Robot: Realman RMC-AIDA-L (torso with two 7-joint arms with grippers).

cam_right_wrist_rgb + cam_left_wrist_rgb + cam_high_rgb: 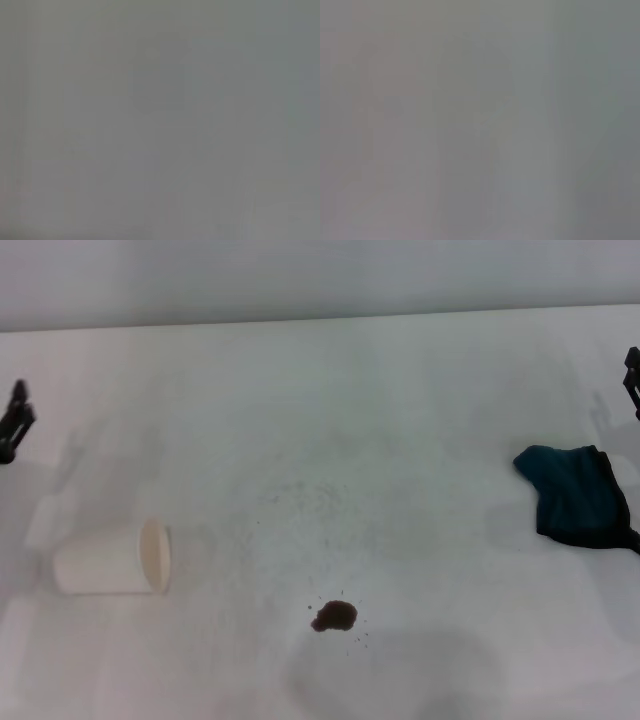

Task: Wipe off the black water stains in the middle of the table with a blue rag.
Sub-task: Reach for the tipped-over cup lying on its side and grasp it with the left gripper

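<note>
In the head view the black water stain (334,617) is a small dark blotch with tiny specks around it, on the white table (380,440), near the front middle. The blue rag (577,495) lies crumpled at the right edge of the table, apart from the stain. My left gripper (14,420) is at the far left edge, above the table. My right gripper (632,380) is at the far right edge, just beyond the rag and not touching it. Both wrist views show only plain grey.
A white cup (112,558) lies on its side at the front left, its mouth facing right. The table's far edge meets a pale wall at the back.
</note>
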